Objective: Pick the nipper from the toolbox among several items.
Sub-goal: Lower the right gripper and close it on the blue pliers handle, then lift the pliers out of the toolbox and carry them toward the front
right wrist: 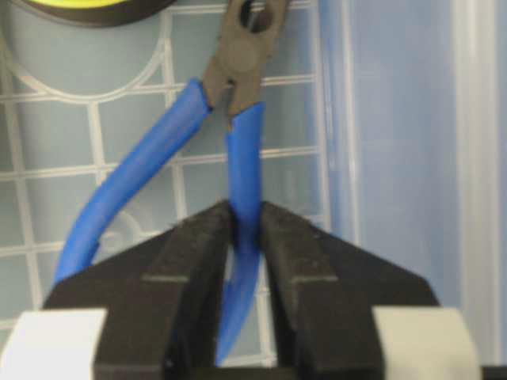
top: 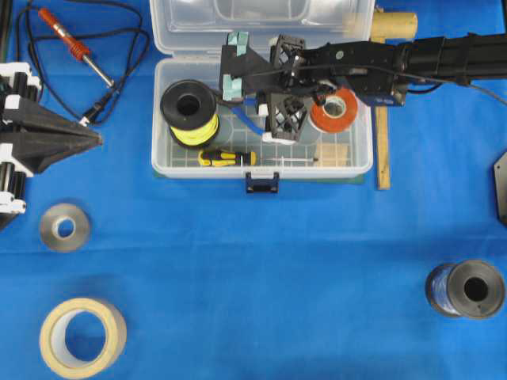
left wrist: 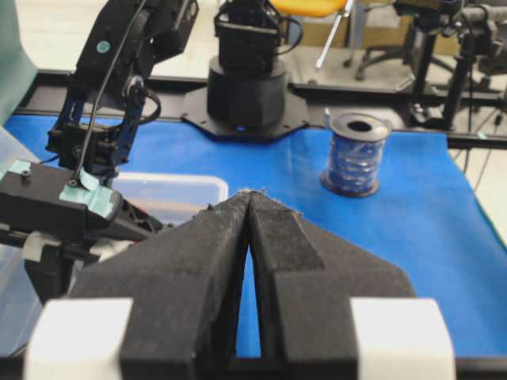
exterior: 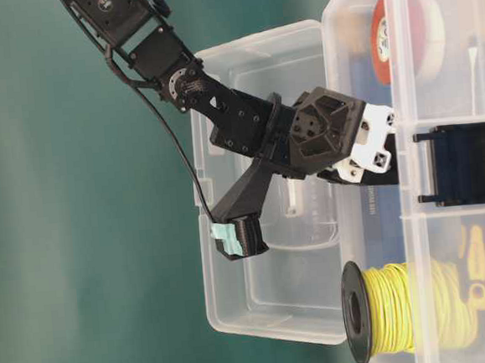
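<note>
Step in hand: securing the grasp on the nipper, small pliers with two curved blue handles and dark pointed metal jaws, inside the clear translucent plastic toolbox with grid-patterned floor and dark blue front latch.
Nipper location: lying on the toolbox floor near the middle, between the yellow wire spool with black flanges and the orange tape roll; in the overhead view mostly hidden under the right arm, with only a short blue curve showing.
Right end effector: reaching down into the toolbox, its two black fingers pressed together on one blue handle only; the second handle splays out to the left, free.
Left end effector: fingers together, holding nothing, parked over the blue surface well left of the toolbox.
Grip quality: judged narrow, since a single curved handle may pivot between the pads.
Recommended lift: raise straight up and slowly, keeping the wrist steady so the free handle and the metal head do not swing.
Clearances: the head lies just beside the yellow spool, and the yellow-and-black-handled screwdriver lies near the front wall; avoid dragging sideways toward either.
Check before travel: confirm the nipper hangs clear of the toolbox rim.
Risk: slip or rotation of the tool if the lift is jerked.
</note>
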Controlling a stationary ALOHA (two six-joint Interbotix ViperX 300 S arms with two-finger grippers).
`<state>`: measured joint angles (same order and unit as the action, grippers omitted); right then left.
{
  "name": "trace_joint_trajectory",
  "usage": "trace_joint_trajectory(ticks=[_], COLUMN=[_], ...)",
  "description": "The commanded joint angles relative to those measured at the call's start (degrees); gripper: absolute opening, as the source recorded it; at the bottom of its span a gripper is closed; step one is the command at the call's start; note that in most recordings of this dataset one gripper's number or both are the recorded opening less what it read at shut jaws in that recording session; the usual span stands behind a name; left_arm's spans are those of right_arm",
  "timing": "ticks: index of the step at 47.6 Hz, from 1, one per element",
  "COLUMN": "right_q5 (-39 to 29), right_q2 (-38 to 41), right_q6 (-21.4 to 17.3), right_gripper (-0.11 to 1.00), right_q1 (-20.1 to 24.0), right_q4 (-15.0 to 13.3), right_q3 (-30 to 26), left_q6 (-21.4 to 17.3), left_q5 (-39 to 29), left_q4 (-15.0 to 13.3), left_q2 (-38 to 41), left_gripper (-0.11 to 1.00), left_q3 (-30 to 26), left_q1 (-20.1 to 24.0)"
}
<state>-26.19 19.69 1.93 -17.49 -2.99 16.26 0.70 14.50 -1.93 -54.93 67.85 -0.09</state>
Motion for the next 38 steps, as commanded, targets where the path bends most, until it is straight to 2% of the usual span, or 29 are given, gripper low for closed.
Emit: trace_joint_trajectory(ticks=[1, 21, 29, 38], right_q5=[-0.2, -1.6, -1.1, 2.6], right_q2=[-3.3, -22.8, -29.7, -32.7], right_q6=[0.0, -0.4, -1.1, -3.8], right_gripper=[0.13, 0.13, 0.13, 0.13], right_q1=[-0.2, -0.4, 3.6, 12.4], right_q4=[0.2, -0.2, 0.0, 0.4], right_q3=[-0.1, 2.9, 6.8, 11.0], left_q6=[-0.1, -0.1, -0.1, -0.1], left_q5=[0.1, -0.3, -0.2, -0.2], left_q4=[-0.1, -0.1, -0.1, -0.2], left_q2=[0.3, 0.0, -0.1, -0.1], left_gripper=[0.00, 0.00, 0.00, 0.00], left_q3=[-1.0, -1.1, -1.0, -1.0], left_q1=[0.0, -0.1, 0.0, 0.6])
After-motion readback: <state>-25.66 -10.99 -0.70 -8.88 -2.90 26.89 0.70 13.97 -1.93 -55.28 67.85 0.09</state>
